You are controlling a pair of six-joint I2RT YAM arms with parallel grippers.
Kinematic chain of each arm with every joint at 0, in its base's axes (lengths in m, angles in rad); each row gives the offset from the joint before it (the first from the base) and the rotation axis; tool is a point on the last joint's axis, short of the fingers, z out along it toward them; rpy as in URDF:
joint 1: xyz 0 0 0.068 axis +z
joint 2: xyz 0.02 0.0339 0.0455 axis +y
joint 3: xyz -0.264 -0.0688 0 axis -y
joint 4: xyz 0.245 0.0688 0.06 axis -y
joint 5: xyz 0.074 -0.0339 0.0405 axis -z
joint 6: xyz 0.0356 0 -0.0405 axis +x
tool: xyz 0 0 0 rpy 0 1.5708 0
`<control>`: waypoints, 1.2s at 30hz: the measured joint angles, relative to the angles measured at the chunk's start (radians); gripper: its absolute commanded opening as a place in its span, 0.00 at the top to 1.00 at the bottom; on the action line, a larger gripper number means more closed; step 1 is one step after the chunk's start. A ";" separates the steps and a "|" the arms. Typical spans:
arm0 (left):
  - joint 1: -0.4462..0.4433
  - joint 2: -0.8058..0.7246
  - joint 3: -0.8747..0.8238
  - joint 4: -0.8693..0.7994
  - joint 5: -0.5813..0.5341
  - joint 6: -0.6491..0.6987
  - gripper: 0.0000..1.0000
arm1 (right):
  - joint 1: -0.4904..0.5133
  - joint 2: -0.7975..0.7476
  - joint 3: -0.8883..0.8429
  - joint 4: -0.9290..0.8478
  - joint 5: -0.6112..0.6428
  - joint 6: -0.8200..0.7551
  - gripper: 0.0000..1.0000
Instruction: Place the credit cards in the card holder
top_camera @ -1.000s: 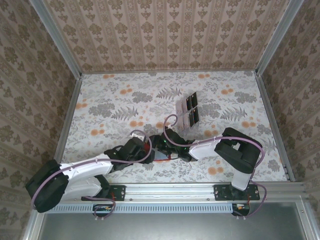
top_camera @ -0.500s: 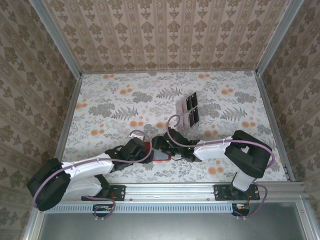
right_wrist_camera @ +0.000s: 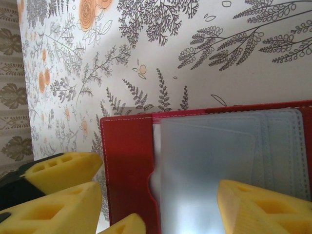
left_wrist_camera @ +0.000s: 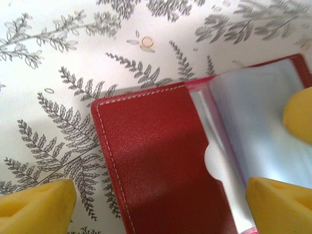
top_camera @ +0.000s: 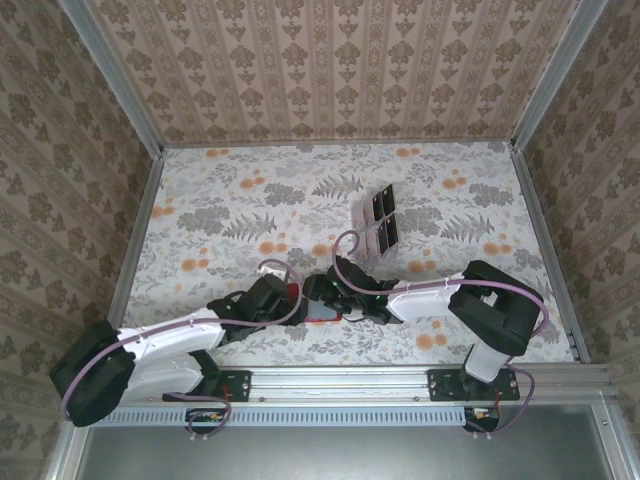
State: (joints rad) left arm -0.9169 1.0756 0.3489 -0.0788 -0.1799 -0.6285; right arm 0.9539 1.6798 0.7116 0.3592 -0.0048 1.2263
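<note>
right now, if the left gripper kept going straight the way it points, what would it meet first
Probably the open card holder, lying straight ahead of the left gripper; how near is unclear.

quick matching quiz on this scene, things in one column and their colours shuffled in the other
Things:
1. card holder
2. credit cards
3. left claw fingertips
4. table

Colours:
a. yellow
b. white with grey and orange plants
c. red
d. near-black

Pairs: 1-c, 2-d, 3-a, 4-b
</note>
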 measured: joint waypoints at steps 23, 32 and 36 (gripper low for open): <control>-0.021 -0.039 -0.023 0.051 0.071 0.008 0.06 | 0.021 0.070 0.079 0.007 -0.008 0.005 0.35; -0.034 0.034 -0.023 0.058 0.010 -0.008 0.11 | 0.025 0.070 0.079 0.009 -0.011 0.005 0.35; -0.039 0.041 -0.024 0.061 -0.008 -0.015 0.15 | 0.025 0.067 0.079 0.008 -0.011 0.004 0.35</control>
State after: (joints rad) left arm -0.9554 1.1164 0.3244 -0.0177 -0.1879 -0.6434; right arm 0.9791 1.7470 0.7902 0.3672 -0.0158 1.2301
